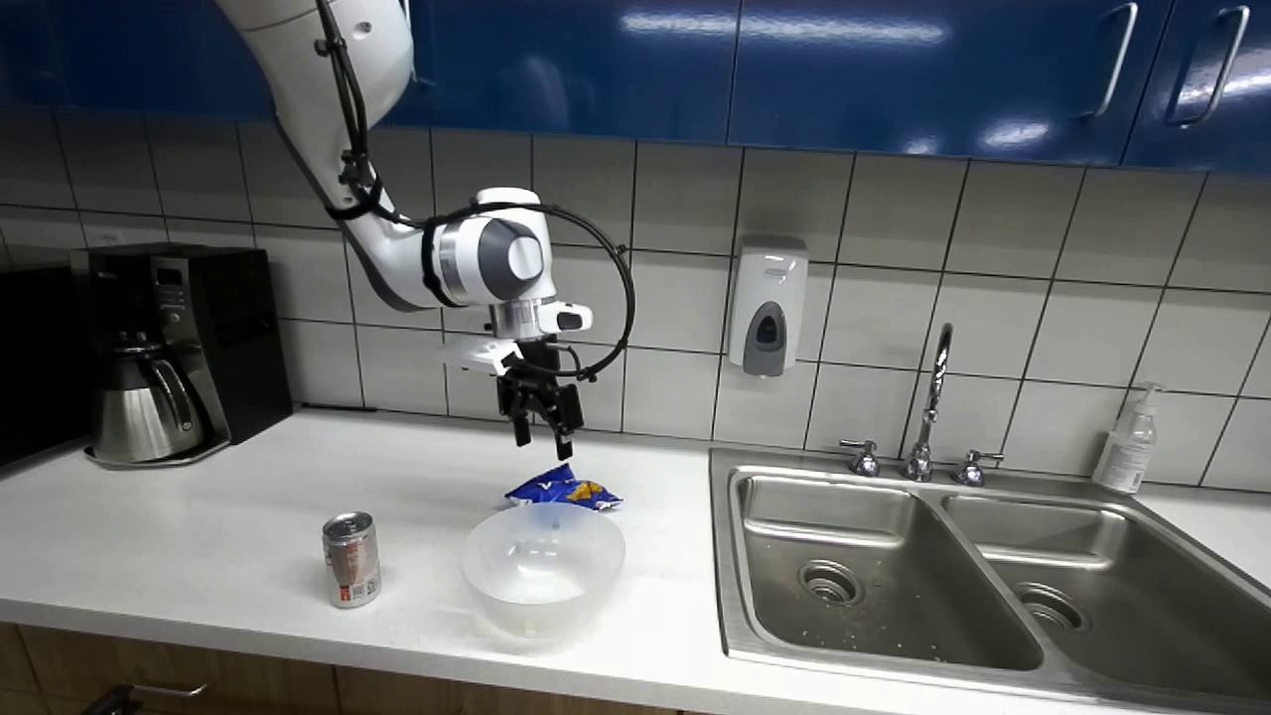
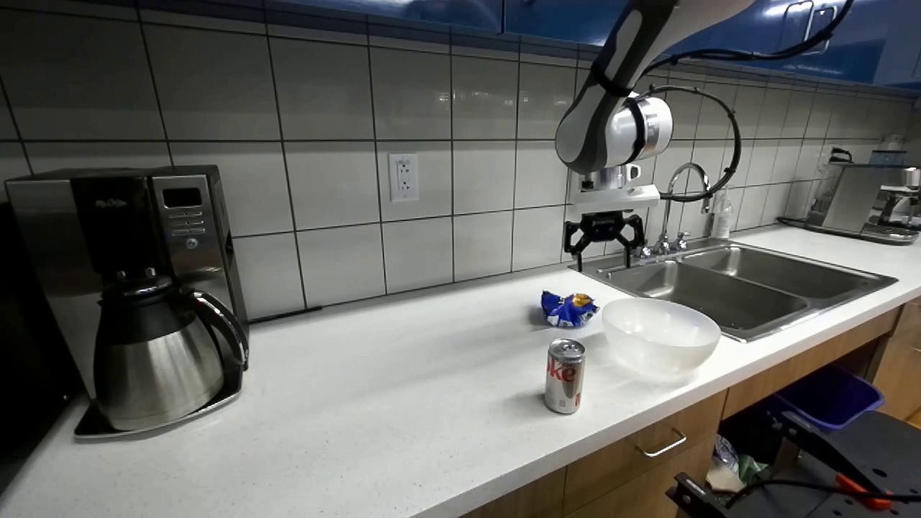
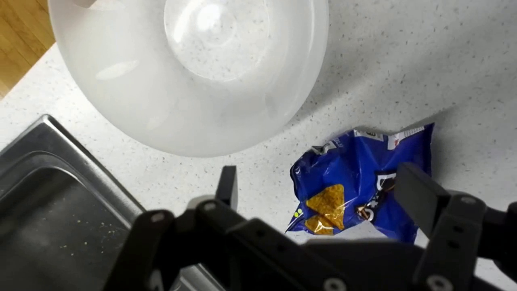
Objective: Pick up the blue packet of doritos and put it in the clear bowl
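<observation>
The blue packet of doritos lies crinkled on the white counter. It shows in both exterior views point(image 1: 561, 489) point(image 2: 567, 309) and in the wrist view point(image 3: 355, 169). The clear bowl point(image 1: 544, 576) point(image 2: 662, 342) stands upright right beside the packet, toward the counter's front edge; its wall fills the upper left of the wrist view point(image 3: 181, 121). My gripper point(image 1: 543, 445) point(image 2: 603, 265) is open and empty, pointing down above the packet and apart from it. In the wrist view the right finger of the gripper point(image 3: 319, 182) overlaps the packet's right end; the left finger is over bare counter.
A small silver-and-red can point(image 1: 353, 561) point(image 2: 565, 378) stands near the bowl. A steel double sink point(image 1: 728, 556) point(image 3: 85, 157) with a faucet point(image 1: 931, 407) lies beside the bowl. A coffee maker point(image 1: 189, 338) point(image 2: 194, 216) stands at the counter's far end. The tiled wall is behind.
</observation>
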Controlling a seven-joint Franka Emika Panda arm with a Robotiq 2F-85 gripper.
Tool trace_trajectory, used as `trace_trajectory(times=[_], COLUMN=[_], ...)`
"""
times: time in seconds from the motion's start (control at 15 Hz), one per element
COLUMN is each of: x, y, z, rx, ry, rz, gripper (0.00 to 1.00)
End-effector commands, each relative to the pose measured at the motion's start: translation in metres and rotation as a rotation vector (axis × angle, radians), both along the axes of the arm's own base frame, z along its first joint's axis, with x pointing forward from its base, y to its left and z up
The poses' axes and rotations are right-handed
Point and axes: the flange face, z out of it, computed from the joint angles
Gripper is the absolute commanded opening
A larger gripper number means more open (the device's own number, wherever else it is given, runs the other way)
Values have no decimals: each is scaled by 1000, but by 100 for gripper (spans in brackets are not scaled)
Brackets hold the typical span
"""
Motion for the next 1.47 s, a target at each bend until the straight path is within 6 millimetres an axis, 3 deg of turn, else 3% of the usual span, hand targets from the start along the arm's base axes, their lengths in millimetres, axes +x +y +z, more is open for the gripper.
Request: trace_trajectory(times=[0.0, 0.87, 1.4], x=[22, 76, 93], y=[-7, -12, -11], z=[-8, -68, -108], rx=[-6, -21, -21], ry=[-5, -25, -12], rz=[-108, -215, -227], gripper=[100, 100, 100])
